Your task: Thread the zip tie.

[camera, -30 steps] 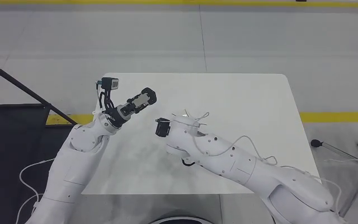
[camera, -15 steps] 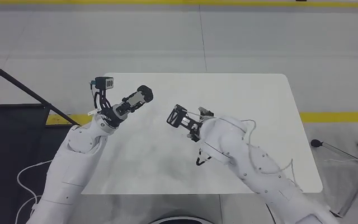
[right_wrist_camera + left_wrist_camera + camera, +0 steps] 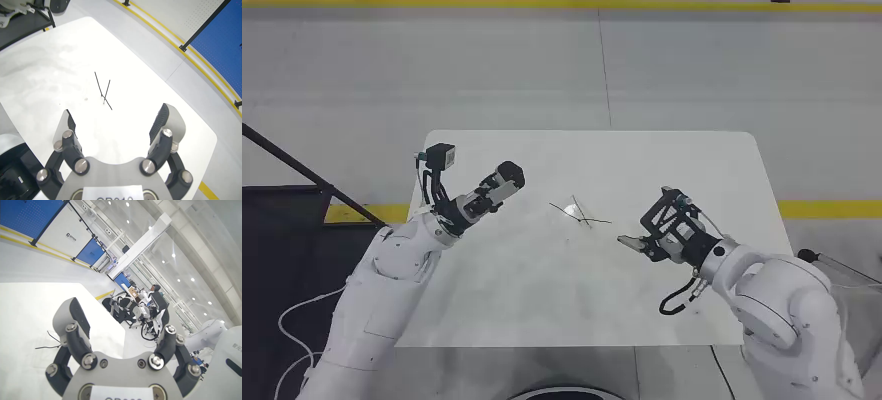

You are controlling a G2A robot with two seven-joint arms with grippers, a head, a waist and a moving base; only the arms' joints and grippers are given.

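Two thin black zip ties [image 3: 580,213] lie crossed in an X near the middle of the white table [image 3: 542,290]. In the right wrist view the zip ties [image 3: 102,90] rest a short way beyond my right gripper [image 3: 115,121], which is open and holds nothing. From above, that right gripper [image 3: 647,222] hangs to the right of the ties. My left gripper [image 3: 507,178] hovers to their left, raised and pointing across the table. It is open and empty [image 3: 121,317], with a zip tie [image 3: 49,341] lying past one finger [image 3: 75,315].
A tiny pale speck [image 3: 86,99] lies on the table near the ties. The table's rounded far corner [image 3: 88,19] and the grey floor with yellow lines [image 3: 832,208] lie beyond. A black rack [image 3: 282,230] stands left of the table.
My right arm has swung from over the table's middle out to the right, uncovering the crossed zip ties. My left gripper shifted slightly.
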